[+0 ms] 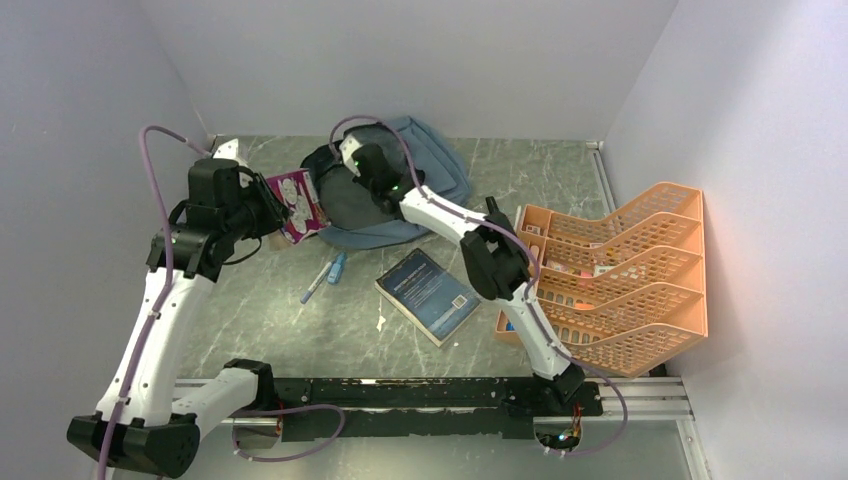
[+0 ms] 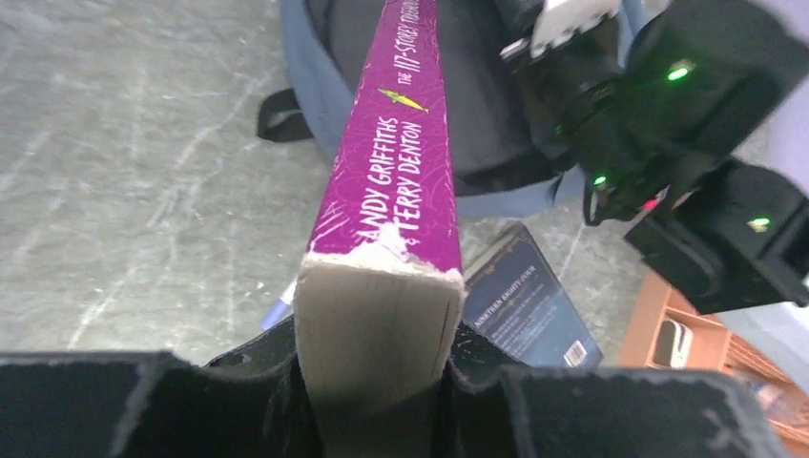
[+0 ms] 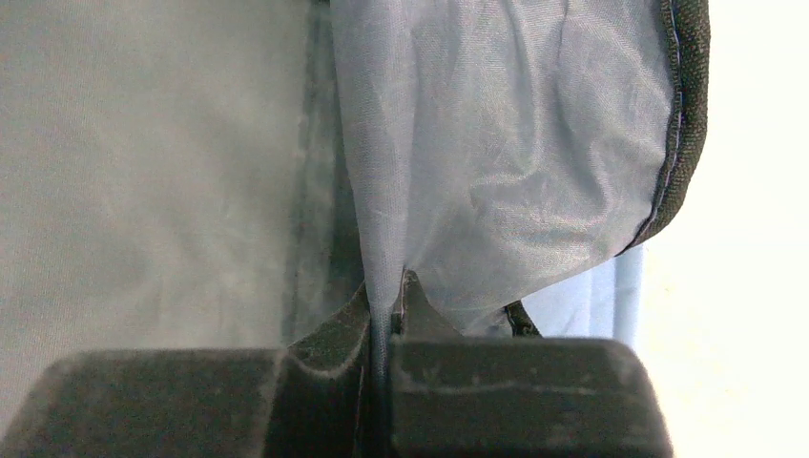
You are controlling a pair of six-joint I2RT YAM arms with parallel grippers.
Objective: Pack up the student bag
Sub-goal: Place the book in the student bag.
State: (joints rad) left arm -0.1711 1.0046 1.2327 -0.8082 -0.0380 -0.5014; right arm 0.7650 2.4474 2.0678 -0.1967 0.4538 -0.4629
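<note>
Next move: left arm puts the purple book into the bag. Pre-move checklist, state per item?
1. Hold of left gripper on purple book: ok.
2. Pinch of right gripper on student bag fabric: ok.
3. Bag mouth open toward the book: ok.
4. Room inside for the book: cannot tell.
5. Path clear of right arm: cannot tell, it sits close beside the spine.
6. Path clear of dark blue book and pens: ok.
</note>
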